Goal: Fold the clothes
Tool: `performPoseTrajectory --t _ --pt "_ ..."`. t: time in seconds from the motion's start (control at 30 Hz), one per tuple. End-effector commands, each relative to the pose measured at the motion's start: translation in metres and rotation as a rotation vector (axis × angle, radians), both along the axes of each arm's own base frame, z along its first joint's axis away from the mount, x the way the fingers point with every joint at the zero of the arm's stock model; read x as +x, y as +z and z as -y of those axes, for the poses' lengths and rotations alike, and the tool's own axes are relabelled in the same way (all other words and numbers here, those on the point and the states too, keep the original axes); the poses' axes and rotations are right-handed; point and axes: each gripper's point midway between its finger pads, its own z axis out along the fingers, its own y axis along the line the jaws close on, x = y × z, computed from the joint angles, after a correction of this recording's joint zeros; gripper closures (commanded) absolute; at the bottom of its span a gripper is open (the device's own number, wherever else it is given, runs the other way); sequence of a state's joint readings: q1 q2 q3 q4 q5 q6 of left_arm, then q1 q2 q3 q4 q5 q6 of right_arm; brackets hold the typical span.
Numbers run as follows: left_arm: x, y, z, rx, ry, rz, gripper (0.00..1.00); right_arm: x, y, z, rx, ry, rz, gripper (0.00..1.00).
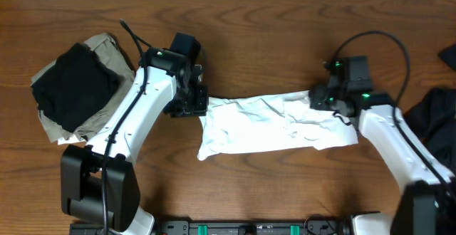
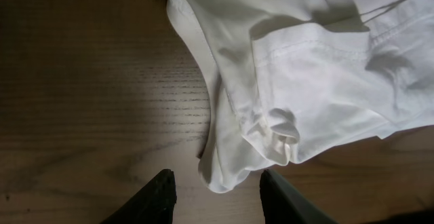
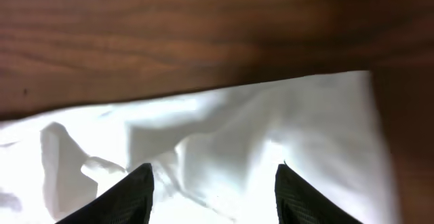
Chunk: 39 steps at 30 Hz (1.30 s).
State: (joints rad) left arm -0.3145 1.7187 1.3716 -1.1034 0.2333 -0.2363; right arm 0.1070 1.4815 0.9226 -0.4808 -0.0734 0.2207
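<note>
Black cloth (image 1: pixel 75 85) heaped on khaki cloth (image 1: pixel 107 46) lies at 9 o'clock on the wood-grain tabletop (image 1: pixel 249 21), and a dark cloth (image 1: pixel 434 114) at 3. The soft, rumpled white shirt (image 1: pixel 274 124) forms a long central band. The left tool (image 1: pixel 187 107) is wide at its 9 o'clock end. The right tool (image 1: pixel 329 101) is wide over its 2 o'clock corner.

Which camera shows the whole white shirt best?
Overhead: the white shirt shows end to end as one long band. Left wrist catches only a bunched, hemmed end; right wrist only a wrinkled stretch.
</note>
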Motion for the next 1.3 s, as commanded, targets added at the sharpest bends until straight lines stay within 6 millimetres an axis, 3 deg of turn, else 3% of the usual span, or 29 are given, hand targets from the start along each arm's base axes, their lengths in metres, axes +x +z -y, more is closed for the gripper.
performPoseTrajectory --t 0.0,0.27,0.4,0.6,0.77,0.9,1.07,1.27 --pt "0.003 0.005 0.000 -0.006 0.006 0.010 0.57 0.001 0.027 0.009 -0.020 -0.028 0.046 0.46" --pt "0.003 0.005 0.000 -0.006 0.006 0.010 0.57 -0.050 -0.013 -0.007 -0.058 0.059 -0.209 0.46" --pt "0.003 0.005 0.000 -0.006 0.006 0.010 0.57 -0.056 -0.033 -0.005 -0.114 0.068 -0.277 0.45" --pt "0.003 0.005 0.000 -0.006 0.006 0.010 0.57 -0.043 -0.054 -0.004 -0.146 0.046 -0.283 0.50" --pt "0.003 0.005 0.000 -0.006 0.006 0.010 0.57 -0.019 -0.054 -0.009 -0.130 0.039 -0.196 0.72" --pt "0.003 0.005 0.000 -0.006 0.006 0.010 0.57 0.000 -0.045 -0.027 -0.072 0.071 -0.105 0.79" --pt "0.003 0.005 0.000 -0.006 0.006 0.010 0.57 0.016 -0.034 -0.051 0.014 0.124 -0.020 0.70" --pt "0.003 0.005 0.000 -0.006 0.006 0.010 0.57 0.010 -0.041 -0.055 0.012 0.138 -0.052 0.66"
